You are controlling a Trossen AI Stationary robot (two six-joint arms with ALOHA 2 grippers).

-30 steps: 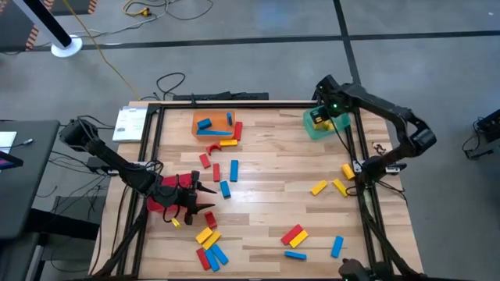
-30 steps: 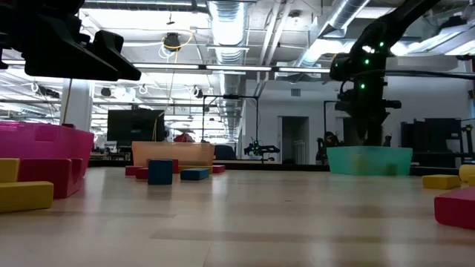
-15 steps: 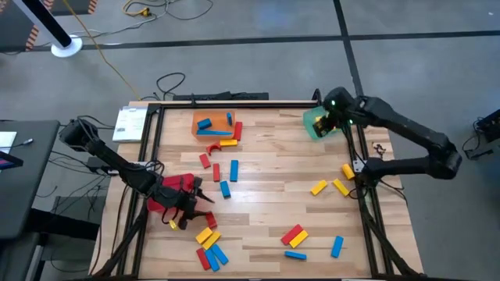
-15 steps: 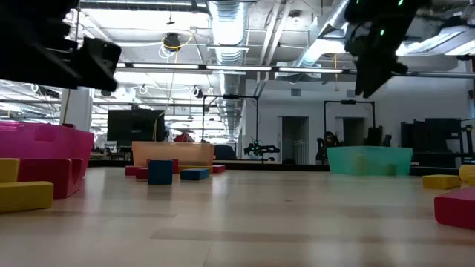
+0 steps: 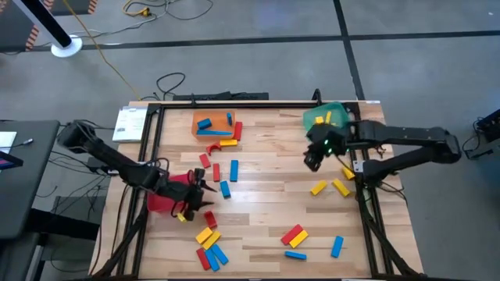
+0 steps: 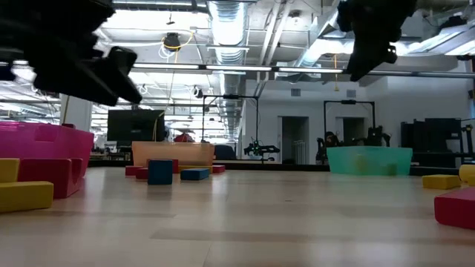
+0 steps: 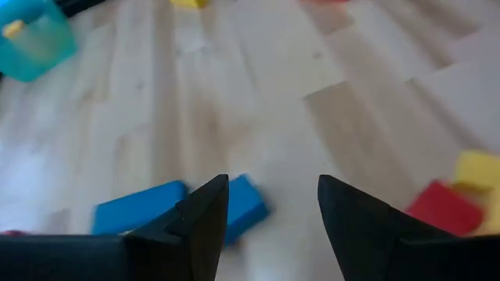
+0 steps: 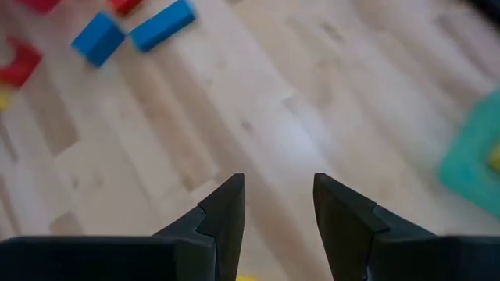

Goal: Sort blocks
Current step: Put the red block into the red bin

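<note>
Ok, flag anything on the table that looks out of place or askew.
One red block by the orange bin looks bent rather than a straight bar, and a yellow and red block lean on that bin's edge. Nothing looks spilled or broken otherwise.

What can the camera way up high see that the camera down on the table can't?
Only the high view shows the blocks inside the orange bin. Only the low view shows the room behind the table: ceiling pipes, lights, doorways. Both show the green bin, the orange bin and loose blocks on the table.
</note>
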